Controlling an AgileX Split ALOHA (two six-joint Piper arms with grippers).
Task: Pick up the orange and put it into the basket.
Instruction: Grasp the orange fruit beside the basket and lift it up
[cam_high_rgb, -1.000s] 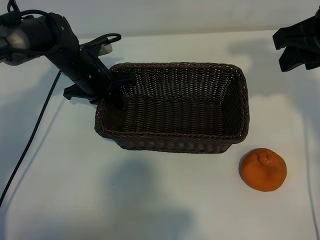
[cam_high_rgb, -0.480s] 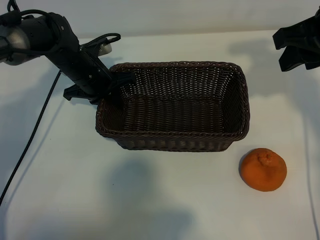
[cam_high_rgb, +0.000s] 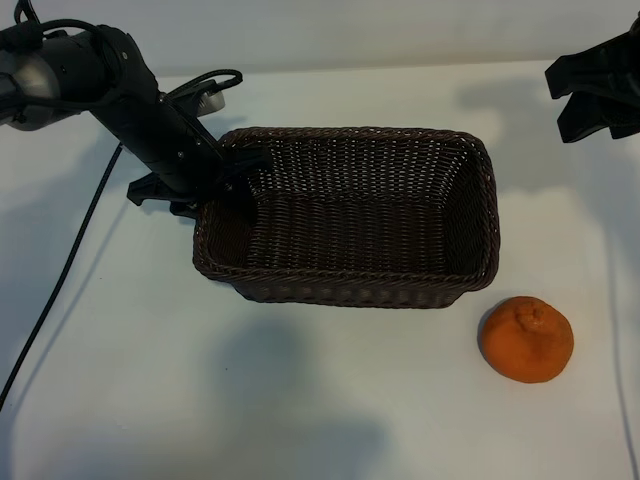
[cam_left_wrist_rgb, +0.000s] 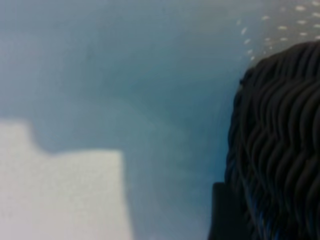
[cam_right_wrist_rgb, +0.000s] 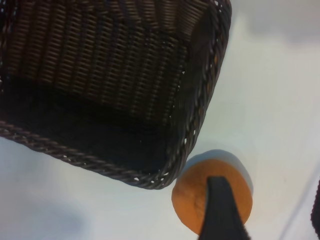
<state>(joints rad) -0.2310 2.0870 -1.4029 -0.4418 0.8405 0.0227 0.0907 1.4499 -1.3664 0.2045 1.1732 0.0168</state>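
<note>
The orange (cam_high_rgb: 527, 340) sits on the white table, just off the front right corner of the basket (cam_high_rgb: 340, 290), with nothing touching it. The dark wicker basket is empty. My left gripper (cam_high_rgb: 215, 185) is at the basket's left end, open, with one finger inside the rim and one outside. In the left wrist view a dark finger (cam_left_wrist_rgb: 222, 215) lies against the wicker (cam_left_wrist_rgb: 280, 140). My right gripper (cam_high_rgb: 558, 103) hangs open at the back right, high above the table. Its view looks down on the orange (cam_right_wrist_rgb: 190, 195) beside the basket corner (cam_right_wrist_rgb: 200, 120), through its open gripper (cam_right_wrist_rgb: 270, 215).
A black cable (cam_high_rgb: 60, 280) trails from the left arm across the table's left side. Bare white table lies in front of the basket and around the orange.
The basket has shifted slightly toward the front and right, and the left gripper's hold on its rim has loosened. The orange and the right arm have not moved.
</note>
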